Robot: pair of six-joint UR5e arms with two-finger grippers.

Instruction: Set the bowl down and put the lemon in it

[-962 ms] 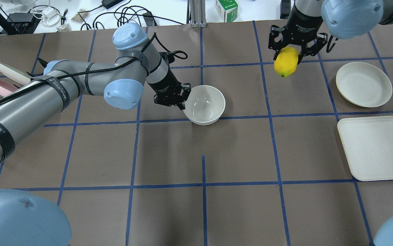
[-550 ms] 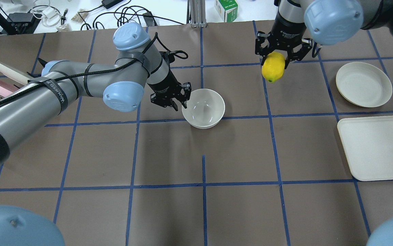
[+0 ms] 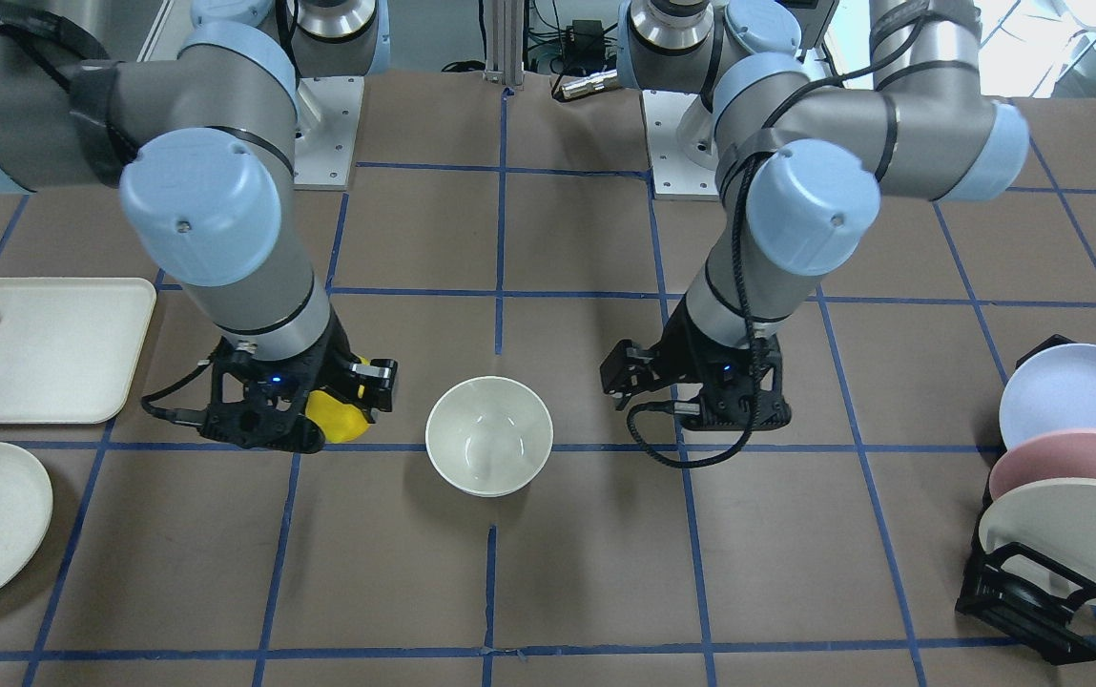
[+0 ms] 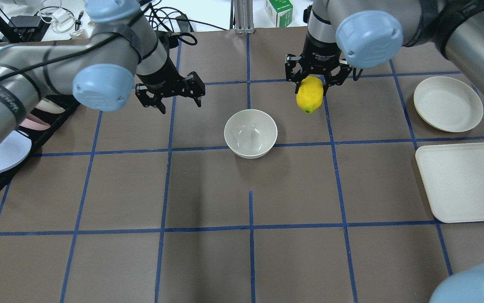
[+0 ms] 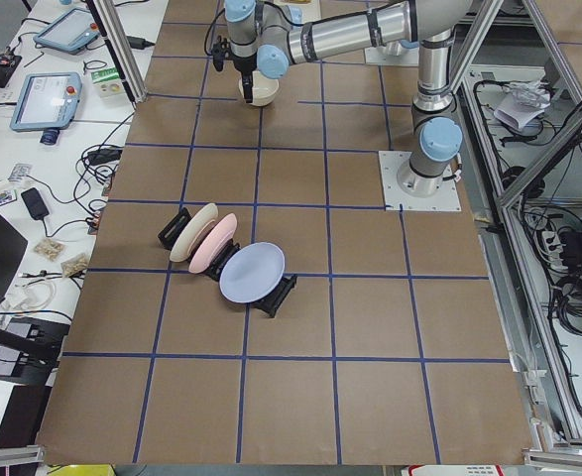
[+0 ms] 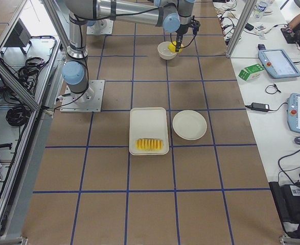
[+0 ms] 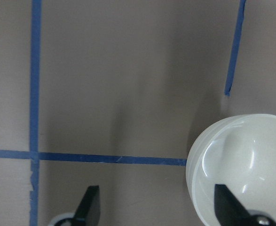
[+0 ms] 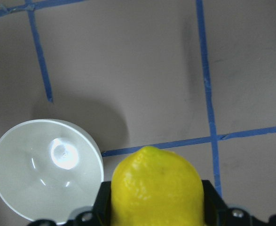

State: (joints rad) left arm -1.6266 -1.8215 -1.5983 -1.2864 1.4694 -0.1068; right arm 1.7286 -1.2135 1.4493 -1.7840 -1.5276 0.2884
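- The bowl [image 4: 250, 133] stands upright and empty near the middle of the table [image 4: 208, 189], touched by nothing, so I'd call the placing half done.
- The lemon [image 4: 309, 94] hangs in the air beside the bowl, not over it. The right gripper [image 4: 311, 87] has its fingers clamped on the lemon's upper half.
- What's left, as I judge it: carry the lemon over the rim, lower it, let go.
- The left gripper [image 4: 180, 104] is well clear of the bowl, spread wide and holding nothing.
- From across the table the right gripper's body hides most of the lemon; overhead it shows nearly whole.
- The left wrist camera confirms its fingertips [image 7: 91, 207] hold nothing between them.
- The right wrist camera shows the bowl lying off to one side of the lemon's tip.
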